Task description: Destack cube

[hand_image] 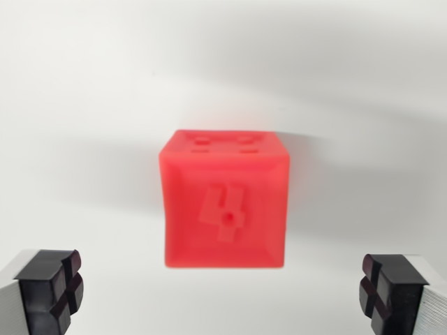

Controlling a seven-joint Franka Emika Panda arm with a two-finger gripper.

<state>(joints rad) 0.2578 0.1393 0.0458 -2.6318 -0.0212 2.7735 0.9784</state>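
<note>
A red cube (223, 201) fills the middle of the wrist view, blurred, with an embossed figure on its near face and small recesses on its top face. It rests on a white surface (84, 105). Whether a second cube lies under it cannot be told. My gripper (222, 293) is open, with its two black-padded fingertips (52, 289) at the lower left and lower right corners of the view. The cube sits between and beyond them, touching neither finger. Nothing is held.
The white surface spreads around the cube on all sides, with soft grey shadows behind and to the wrist view's right of it. No other object shows.
</note>
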